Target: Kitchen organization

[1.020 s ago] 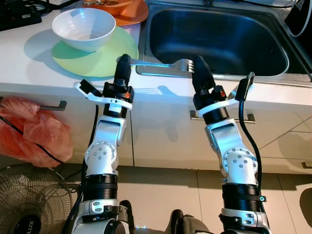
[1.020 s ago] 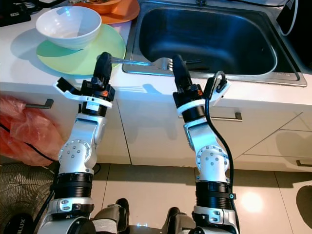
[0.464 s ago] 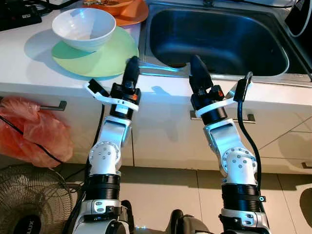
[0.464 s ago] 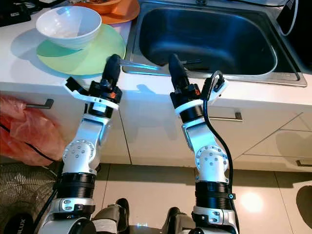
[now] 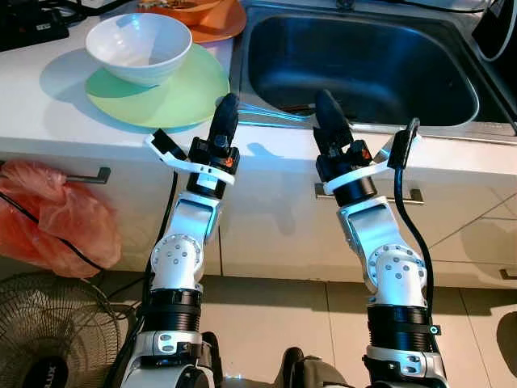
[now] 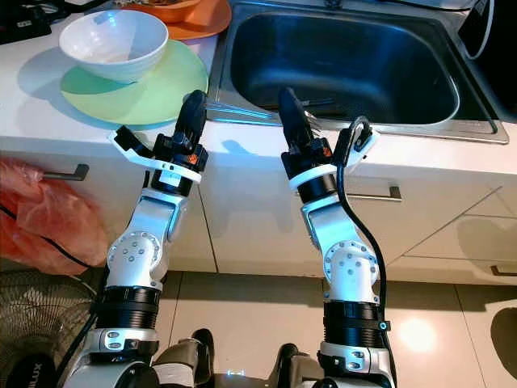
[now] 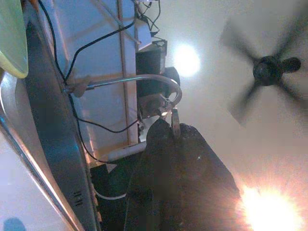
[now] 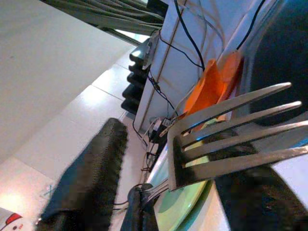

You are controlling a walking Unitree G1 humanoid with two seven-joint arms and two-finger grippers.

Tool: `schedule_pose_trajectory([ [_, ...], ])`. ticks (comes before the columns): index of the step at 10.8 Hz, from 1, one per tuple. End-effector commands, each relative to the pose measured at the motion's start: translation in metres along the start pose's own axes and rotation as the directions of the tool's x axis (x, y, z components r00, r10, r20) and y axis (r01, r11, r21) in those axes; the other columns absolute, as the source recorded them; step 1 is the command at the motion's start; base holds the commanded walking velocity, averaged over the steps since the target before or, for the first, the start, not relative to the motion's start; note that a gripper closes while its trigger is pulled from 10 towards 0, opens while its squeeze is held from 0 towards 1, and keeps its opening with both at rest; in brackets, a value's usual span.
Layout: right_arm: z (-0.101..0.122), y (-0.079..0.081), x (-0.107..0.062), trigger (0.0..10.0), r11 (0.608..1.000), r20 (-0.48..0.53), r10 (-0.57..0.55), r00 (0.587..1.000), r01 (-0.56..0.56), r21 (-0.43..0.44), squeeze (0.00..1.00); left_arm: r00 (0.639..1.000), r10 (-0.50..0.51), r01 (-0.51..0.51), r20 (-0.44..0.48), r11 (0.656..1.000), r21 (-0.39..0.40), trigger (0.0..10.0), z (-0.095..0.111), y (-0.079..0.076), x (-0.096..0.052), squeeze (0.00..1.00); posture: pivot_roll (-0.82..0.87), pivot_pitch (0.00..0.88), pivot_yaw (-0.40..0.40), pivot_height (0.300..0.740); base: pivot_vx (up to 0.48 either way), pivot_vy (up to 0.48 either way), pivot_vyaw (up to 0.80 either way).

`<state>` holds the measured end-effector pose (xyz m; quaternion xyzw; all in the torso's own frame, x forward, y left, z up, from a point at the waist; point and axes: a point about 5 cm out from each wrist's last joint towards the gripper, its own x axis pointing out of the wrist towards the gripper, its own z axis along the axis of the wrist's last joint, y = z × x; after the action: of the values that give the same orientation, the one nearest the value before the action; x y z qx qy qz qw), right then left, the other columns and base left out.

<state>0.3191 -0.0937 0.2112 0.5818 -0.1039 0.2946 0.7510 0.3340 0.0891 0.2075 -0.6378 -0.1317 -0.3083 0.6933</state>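
My left hand is clamped on the handle end of a fork, its fingers pressed together over the thin metal at the front rim of the sink. My right hand stands just beside the tine end with its fingers apart, one on each side of the tines; in the right wrist view the fork's head lies between the two black fingers without clear contact.

The fork spans the gap between both hands, above the sink's front edge and the counter.

Handling judgement: the fork is light, stiff, smooth polished steel, so it likely slips or pivots in a single pinch. The flat neck just behind the tines offers the best second hold; the tines themselves are narrow and curved, a poor seat for flat pads. It is not fragile, but a drop into the steel sink is possible.

Further out, a white bowl sits on a green plate, with an orange plate behind it.
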Motion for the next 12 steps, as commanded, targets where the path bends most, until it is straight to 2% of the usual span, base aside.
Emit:
schedule_pose_trajectory([
  [1,-0.0078,0.0035,-0.0010,0.0,0.998,0.034,0.017,0.999,-0.019,0.064,0.00,0.996,-0.090,0.088,-0.008,0.984,-0.157,10.0,-0.0436,-0.0209,0.0203,0.00,0.11,0.198,-0.056,0.740,0.000,0.000,0.00],
  [11,-0.0053,0.0033,-0.0014,0.0,0.997,0.057,0.019,0.998,-0.024,0.078,0.00,0.998,-0.067,0.066,-0.006,0.986,-0.152,10.0,-0.0437,-0.0177,0.0197,0.00,0.11,0.192,-0.054,0.740,0.000,0.000,0.00],
  [12,-0.0060,0.0033,-0.0015,10.0,0.997,0.049,0.020,0.999,-0.024,0.078,0.00,0.998,-0.056,0.055,-0.007,0.987,-0.151,10.0,-0.0438,-0.0163,0.0194,0.00,0.11,0.193,-0.054,0.740,0.000,0.000,0.00],
])
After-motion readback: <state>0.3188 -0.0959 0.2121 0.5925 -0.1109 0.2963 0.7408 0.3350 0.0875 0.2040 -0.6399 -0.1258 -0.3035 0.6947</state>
